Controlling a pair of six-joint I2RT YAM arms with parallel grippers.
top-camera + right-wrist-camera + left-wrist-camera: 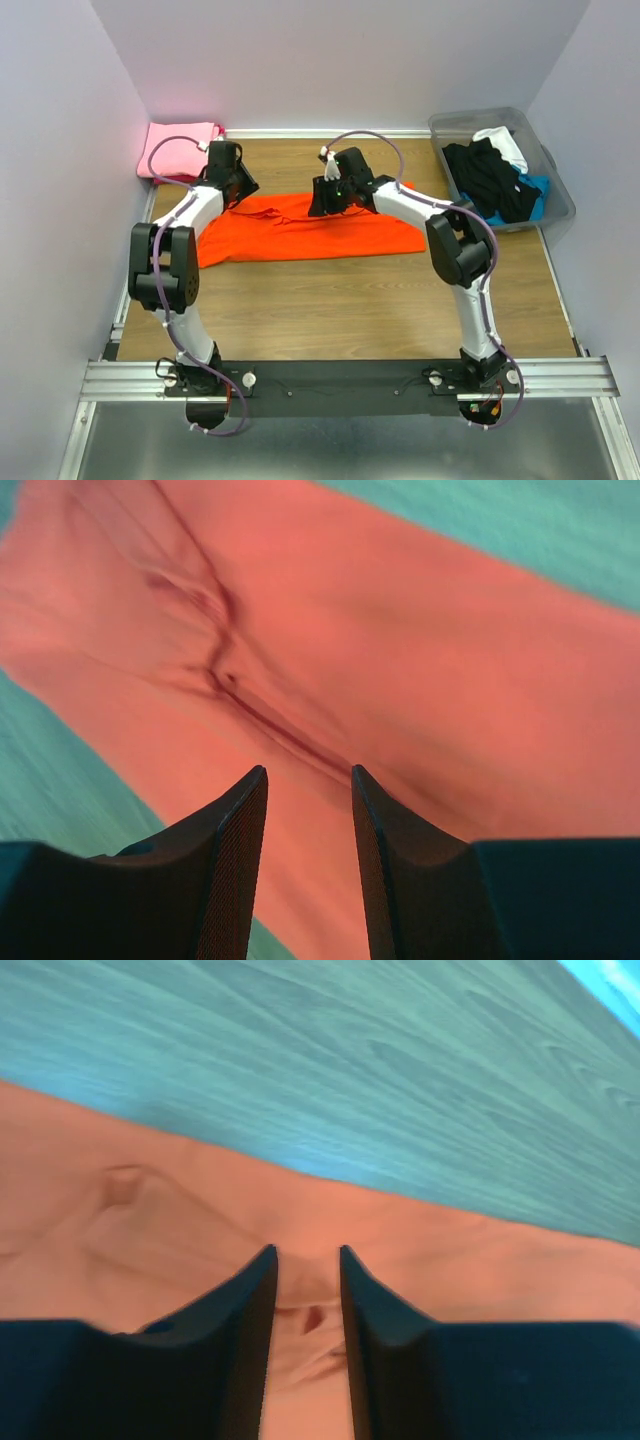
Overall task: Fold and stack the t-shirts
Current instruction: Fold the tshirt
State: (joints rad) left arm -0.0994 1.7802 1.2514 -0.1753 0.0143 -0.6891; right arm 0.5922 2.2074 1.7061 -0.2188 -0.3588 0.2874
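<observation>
The bright orange t-shirt (310, 232) lies flat as a long strip across the middle of the table. My left gripper (235, 190) is low over its far left edge. In the left wrist view (305, 1252) its jaws stand a little apart, with wrinkled orange cloth (150, 1250) between them. My right gripper (325, 200) is over the shirt's far edge near the middle. In the right wrist view (308, 772) its jaws are apart just above the cloth (400, 660), near a crease. A folded light pink t-shirt (180, 148) lies in the far left corner.
A translucent grey bin (560, 215) at the far right holds black (490, 175), white (505, 145) and blue (535, 185) shirts. Walls close in the table on the left, back and right. Bare wood shows in front of the orange shirt.
</observation>
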